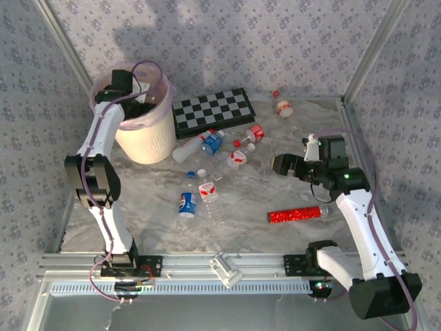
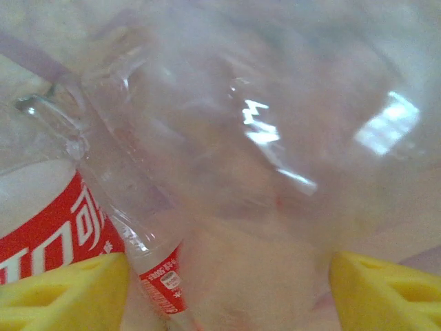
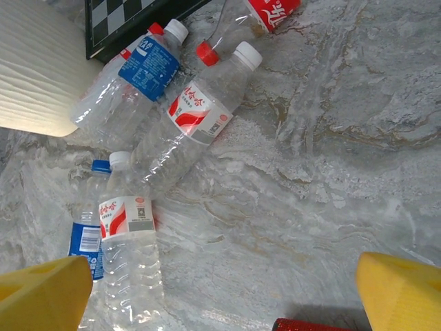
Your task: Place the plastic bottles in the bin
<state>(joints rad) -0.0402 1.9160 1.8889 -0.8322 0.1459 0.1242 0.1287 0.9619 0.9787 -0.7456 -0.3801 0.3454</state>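
Cream-white, the bin (image 1: 146, 141) sits on the bench (image 1: 241, 234) with the left end effector (image 2: 224, 293) in its mouth, spread wide and empty, above plastic bottles (image 2: 48, 234) inside. More lie scattered right of the bin; farther right, the right end effector (image 3: 224, 293) gapes empty.

Noting checkerboard (image 1: 212, 112) lying flat at far side of marble table (image 1: 158, 234); spotting red glitter tube (image 1: 298, 215) lying well apart, nearer right.

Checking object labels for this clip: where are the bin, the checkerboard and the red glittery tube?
bin (image 1: 150, 141), top external view, cream outer wall.
checkerboard (image 1: 213, 110), top external view, board's middle.
red glittery tube (image 1: 296, 215), top external view, mid-length.
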